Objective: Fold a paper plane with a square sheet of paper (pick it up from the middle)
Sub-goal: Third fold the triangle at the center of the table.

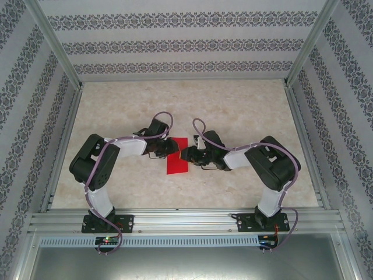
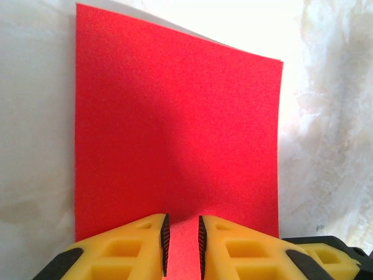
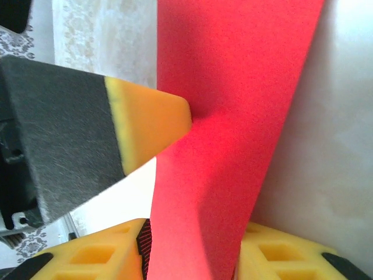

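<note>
walls [image 1: 175, 46]: floral-striped wallpaper | table [image 1: 233, 111]: beige marbled | light: bright, even

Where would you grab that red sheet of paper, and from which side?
Likely the middle of one edge, coming in level from the side. The red sheet is thin, with nothing on its face to pinch. The left gripper sits at its left side, about midway across, and a grip there should keep it from drooping to one side.

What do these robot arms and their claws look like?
The left arm and right arm have white and black shells with looping purple cables. The left claw and right claw have blocky yellow fingers with cut-outs and ribbed black pads.
</note>
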